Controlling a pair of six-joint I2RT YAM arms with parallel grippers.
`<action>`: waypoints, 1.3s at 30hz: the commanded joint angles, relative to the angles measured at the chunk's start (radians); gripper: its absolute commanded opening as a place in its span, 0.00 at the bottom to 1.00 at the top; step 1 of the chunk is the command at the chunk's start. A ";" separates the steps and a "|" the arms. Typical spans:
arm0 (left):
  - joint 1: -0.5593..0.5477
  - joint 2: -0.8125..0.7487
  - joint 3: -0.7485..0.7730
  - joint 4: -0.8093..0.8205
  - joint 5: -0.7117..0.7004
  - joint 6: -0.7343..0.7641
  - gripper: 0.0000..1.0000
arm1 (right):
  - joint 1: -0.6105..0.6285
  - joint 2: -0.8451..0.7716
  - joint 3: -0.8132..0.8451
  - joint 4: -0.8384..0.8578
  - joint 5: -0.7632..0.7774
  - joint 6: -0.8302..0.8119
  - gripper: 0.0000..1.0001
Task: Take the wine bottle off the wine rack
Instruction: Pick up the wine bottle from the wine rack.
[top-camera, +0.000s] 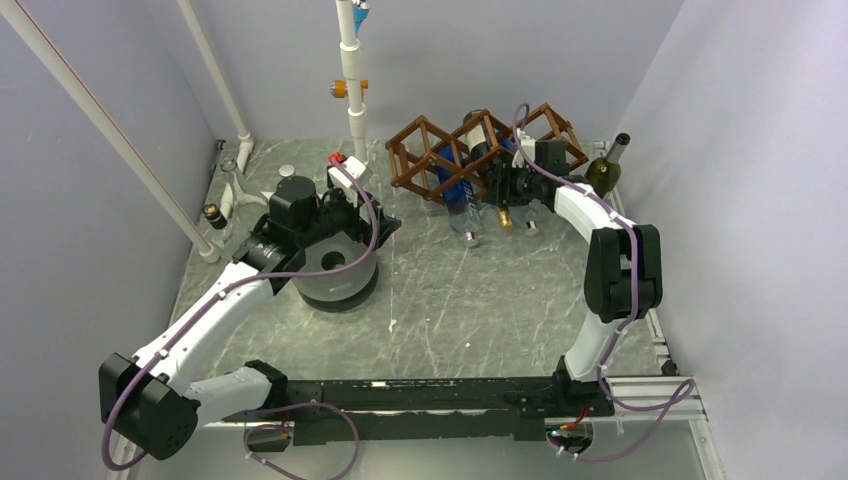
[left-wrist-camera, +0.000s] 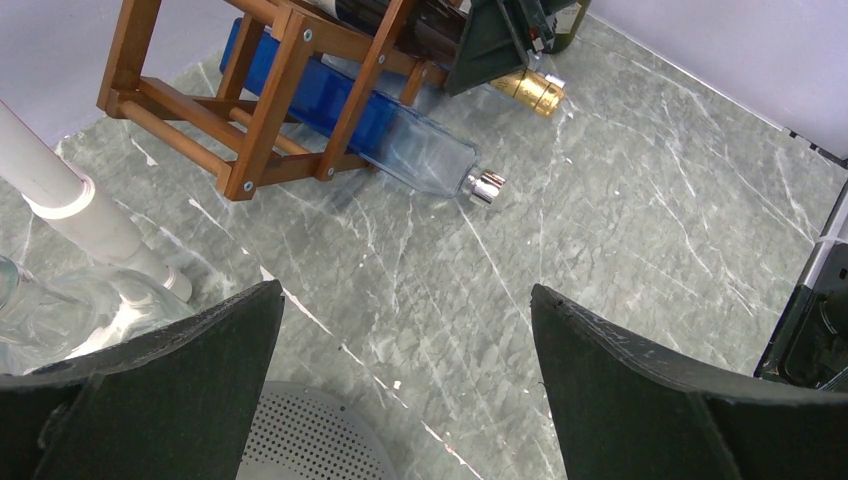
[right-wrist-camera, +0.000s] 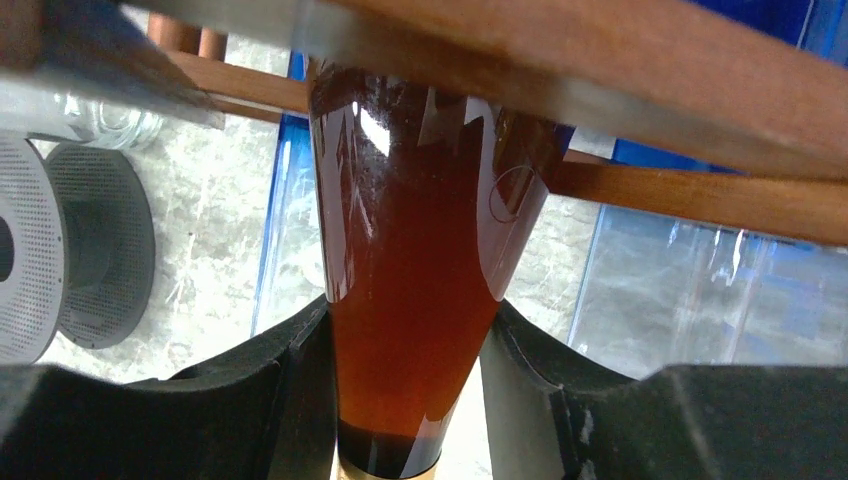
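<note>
The brown wooden wine rack stands at the back of the table; it also shows in the left wrist view. A dark amber wine bottle lies in a middle cell, neck and gold cap pointing toward me. My right gripper is shut on the bottle's shoulder and neck, one finger on each side. A blue-and-clear bottle with a silver cap lies under the rack. My left gripper is open and empty above the table, left of the rack.
A grey perforated disc sits under the left wrist. A green bottle stands right of the rack by the wall. A white pipe rises behind the rack's left end. Clear glassware lies at the far left.
</note>
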 joint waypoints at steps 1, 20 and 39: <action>-0.005 -0.009 0.005 0.022 -0.004 0.021 0.99 | -0.020 -0.091 -0.043 0.048 -0.079 0.014 0.00; -0.005 -0.005 0.004 0.020 -0.011 0.024 0.99 | -0.054 -0.291 -0.307 0.248 -0.174 0.068 0.00; -0.005 -0.004 0.001 0.022 -0.008 0.024 1.00 | -0.095 -0.411 -0.456 0.335 -0.232 0.108 0.00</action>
